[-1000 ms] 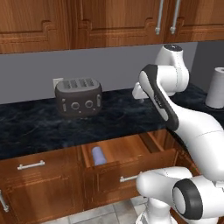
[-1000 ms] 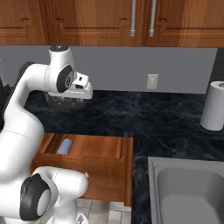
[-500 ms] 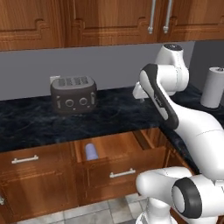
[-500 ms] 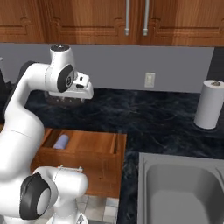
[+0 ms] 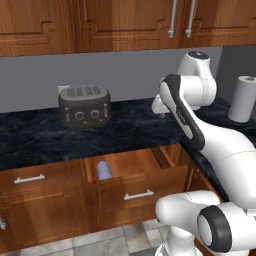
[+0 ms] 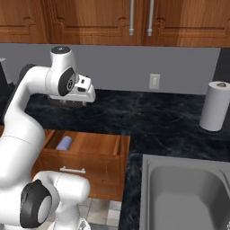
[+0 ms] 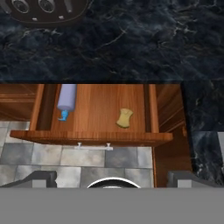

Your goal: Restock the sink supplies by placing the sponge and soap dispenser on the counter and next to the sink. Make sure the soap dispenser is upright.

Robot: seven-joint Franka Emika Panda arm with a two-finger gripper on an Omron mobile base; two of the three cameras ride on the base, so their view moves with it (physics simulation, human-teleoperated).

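Note:
The pale lavender soap dispenser [image 7: 66, 97] lies on its side at the left of an open wooden drawer [image 7: 96, 136], its blue pump toward the drawer front. The yellow sponge [image 7: 124, 118] lies in the same drawer, to its right. In the base views the soap dispenser [image 5: 102, 170] [image 6: 64, 143] shows in the drawer under the black counter [image 6: 148, 117]. My gripper [image 6: 67, 103] [image 5: 158, 107] hangs high above the counter and drawer, facing down. It is open with nothing between its fingertips [image 7: 39, 177]. The grey sink [image 6: 144, 188] lies at the right.
A dark toaster [image 5: 84, 106] stands on the counter behind the drawer. A white paper towel roll [image 6: 214, 106] stands at the back beyond the sink. Wooden wall cabinets hang overhead, and grey floor tiles [image 7: 39, 153] show in front of the drawer.
The whole picture has slid a little leftward in both base views, so the base has moved. The arm keeps its pose and the gripper stays open.

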